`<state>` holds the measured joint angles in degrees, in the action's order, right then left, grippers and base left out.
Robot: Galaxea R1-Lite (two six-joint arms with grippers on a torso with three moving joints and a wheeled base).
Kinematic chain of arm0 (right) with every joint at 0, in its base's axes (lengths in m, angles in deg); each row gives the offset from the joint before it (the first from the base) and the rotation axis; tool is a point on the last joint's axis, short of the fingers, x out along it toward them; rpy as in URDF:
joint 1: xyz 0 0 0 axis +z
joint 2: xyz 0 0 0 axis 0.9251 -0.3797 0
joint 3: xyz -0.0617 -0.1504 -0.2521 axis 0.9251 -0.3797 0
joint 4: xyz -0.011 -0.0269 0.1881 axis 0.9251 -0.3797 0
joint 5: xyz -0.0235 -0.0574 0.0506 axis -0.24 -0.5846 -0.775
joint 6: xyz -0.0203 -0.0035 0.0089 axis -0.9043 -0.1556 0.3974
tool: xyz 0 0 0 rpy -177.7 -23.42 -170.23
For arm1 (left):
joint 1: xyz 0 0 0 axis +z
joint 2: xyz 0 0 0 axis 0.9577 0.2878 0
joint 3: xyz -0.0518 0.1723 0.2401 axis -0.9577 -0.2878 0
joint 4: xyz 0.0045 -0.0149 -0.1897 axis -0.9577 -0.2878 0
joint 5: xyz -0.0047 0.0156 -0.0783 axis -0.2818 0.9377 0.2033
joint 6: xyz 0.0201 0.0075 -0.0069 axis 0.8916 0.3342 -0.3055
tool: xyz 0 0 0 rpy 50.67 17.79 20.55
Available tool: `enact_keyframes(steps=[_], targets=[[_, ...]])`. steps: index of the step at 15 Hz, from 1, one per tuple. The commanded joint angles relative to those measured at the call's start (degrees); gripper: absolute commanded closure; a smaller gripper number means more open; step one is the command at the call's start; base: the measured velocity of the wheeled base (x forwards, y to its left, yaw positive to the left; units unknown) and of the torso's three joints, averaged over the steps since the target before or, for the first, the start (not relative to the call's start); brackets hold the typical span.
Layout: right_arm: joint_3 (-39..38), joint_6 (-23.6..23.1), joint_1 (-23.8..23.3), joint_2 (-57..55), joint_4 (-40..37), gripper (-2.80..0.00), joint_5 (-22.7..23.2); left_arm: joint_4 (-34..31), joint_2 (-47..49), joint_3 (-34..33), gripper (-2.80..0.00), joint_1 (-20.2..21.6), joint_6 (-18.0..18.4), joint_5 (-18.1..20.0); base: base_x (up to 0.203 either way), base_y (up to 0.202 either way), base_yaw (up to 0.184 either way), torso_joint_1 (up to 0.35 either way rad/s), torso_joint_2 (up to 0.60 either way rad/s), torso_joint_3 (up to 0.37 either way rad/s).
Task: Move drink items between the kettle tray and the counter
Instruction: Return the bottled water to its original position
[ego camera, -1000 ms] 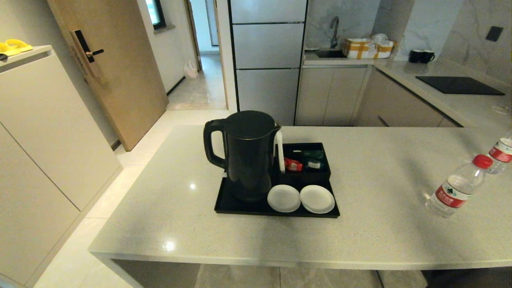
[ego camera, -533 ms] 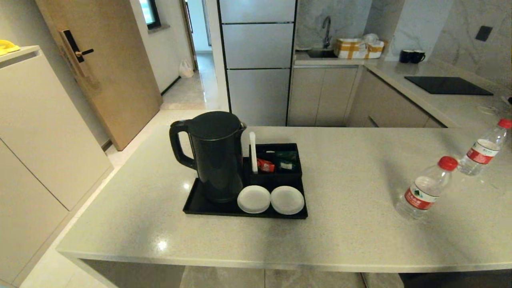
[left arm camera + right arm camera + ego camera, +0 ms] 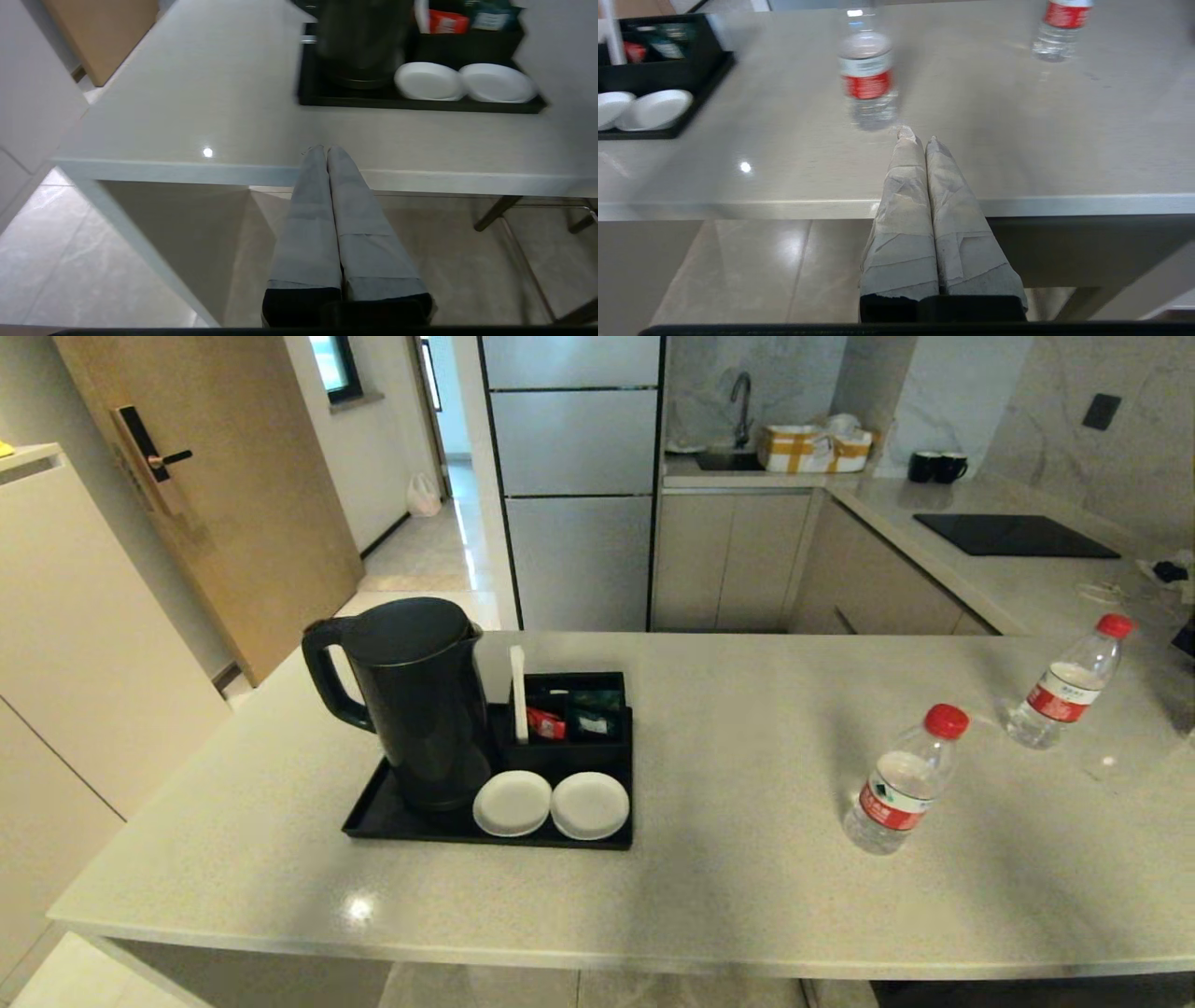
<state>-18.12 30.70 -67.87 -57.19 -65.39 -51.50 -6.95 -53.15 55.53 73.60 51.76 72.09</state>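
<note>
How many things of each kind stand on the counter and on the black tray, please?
Water bottles: 2, near and far, both upright on the counter.
Kettle: 1, on the kettle tray.
White saucers: 2, left and right, on the tray.
Sachet box: 1, on the tray.
Total: 6, besides the tray.

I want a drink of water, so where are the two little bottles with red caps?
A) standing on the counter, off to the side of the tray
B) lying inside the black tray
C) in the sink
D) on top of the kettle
A: both bottles, the nearer bottle and the farther bottle, stand upright on the counter, well apart from the black tray, which holds the kettle instead.
</note>
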Motion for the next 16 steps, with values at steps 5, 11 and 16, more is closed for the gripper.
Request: enact_keyframes(steps=[5,11,16], targets=[[-0.01,-0.01,0.01,-0.09,0.0,0.0,0.03,0.09,0.0,0.0,0.0,0.02,-0.01,-0.09,0.0,-0.193,0.0,0.003,0.0,0.003],[-0.01,-0.01,0.01,-0.09,-0.06,0.0,0.03,0.09,0.0,-0.09,0.0,0.02,-0.01,-0.09,0.0,-0.191,0.002,0.002,0.0,0.002],[-0.01,-0.01,0.01,-0.09,-0.09,0.0,0.03,0.09,0.0,0.0,0.0,0.02,-0.01,0.0,0.0,-0.192,0.0,0.003,0.0,0.001]])
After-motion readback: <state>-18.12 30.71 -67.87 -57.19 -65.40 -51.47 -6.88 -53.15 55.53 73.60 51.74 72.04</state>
